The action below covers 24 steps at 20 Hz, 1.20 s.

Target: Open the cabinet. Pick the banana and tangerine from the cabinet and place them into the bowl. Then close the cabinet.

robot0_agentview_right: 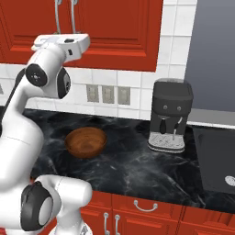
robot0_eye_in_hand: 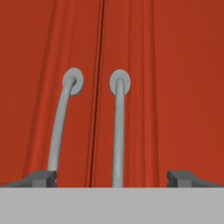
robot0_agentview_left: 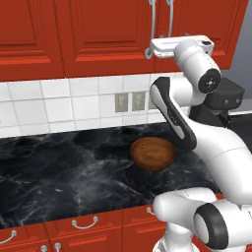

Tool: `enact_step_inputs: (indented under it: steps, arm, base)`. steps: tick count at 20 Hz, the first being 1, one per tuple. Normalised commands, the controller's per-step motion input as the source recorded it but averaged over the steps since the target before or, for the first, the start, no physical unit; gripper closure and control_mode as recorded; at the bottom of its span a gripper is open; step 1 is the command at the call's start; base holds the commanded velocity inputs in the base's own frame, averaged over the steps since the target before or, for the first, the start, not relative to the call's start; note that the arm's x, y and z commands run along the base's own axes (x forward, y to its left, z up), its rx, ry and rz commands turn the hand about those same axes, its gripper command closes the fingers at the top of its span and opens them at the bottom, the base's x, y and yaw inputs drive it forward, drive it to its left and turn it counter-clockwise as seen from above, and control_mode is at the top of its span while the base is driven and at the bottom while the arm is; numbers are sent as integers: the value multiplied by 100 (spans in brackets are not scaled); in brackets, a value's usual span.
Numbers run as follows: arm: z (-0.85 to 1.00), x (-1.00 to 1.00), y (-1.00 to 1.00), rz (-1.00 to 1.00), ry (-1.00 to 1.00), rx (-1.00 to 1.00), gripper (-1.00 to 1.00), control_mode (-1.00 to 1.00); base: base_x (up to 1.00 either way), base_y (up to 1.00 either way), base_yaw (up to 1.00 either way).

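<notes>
Above black marble counter (robot0_agentview_left: 59,172), spread gripper (robot0_eye_in_hand: 113,178) faces closed red wooden cabinet (robot0_eye_in_hand: 166,87), lined up with but short of its right silver bar handle (robot0_eye_in_hand: 118,131); opening step, needs moving forward to it first.

cabinet (robot0_agentview_left: 108,34): red | bowl (robot0_agentview_left: 153,153): brown grain | counter (robot0_agentview_left: 59,172): blk marble
</notes>
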Motion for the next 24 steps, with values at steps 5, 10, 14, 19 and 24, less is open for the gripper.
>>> enact_step_inputs:
  steps: [5, 10, 14, 19, 24]
  arm:
    - [0, 38, -1, 0, 2, 0, -100, -100]
    - [0, 45, -2, -1, 4, 0, -100, -100]
    - [0, 53, 0, 0, 8, 0, -100, -100]
    - [-7, 72, 0, 0, 10, 0, -100, -100]
    - [-14, 71, 0, 0, 8, 0, 100, -100]
  base:
    - [0, 0, 0]
    - [0, 0, 0]
    - [0, 0, 0]
    - [0, 0, 0]
    - [0, 0, 0]
